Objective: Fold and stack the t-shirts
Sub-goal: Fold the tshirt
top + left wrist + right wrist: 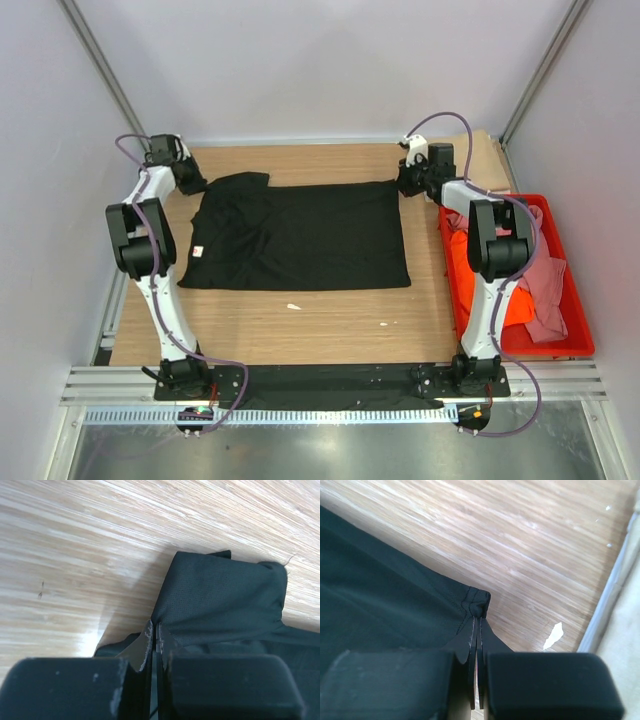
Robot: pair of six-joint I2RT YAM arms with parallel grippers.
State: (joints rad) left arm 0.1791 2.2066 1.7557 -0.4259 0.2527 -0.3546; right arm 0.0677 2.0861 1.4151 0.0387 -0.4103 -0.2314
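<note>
A black t-shirt (pixel 300 240) lies spread flat across the middle of the wooden table. My left gripper (pixel 192 186) is at its far left corner, by the bunched sleeve. In the left wrist view that gripper (pixel 154 627) is shut on a raised fold of the black cloth (pixel 220 595). At the far right corner my right gripper (pixel 407 186) is also down on the shirt. The right wrist view shows it (pixel 477 617) shut on the stitched hem corner of the black cloth (pixel 380 595). A dusty pink t-shirt (pixel 545 280) and an orange t-shirt (pixel 460 265) lie crumpled in the crate.
A red plastic crate (pixel 575 345) stands along the table's right edge beside the right arm. A tan cloth (pixel 490 160) lies at the far right corner behind it. Small white scraps (pixel 293 306) lie on the wood in front of the shirt. Grey walls close in both sides.
</note>
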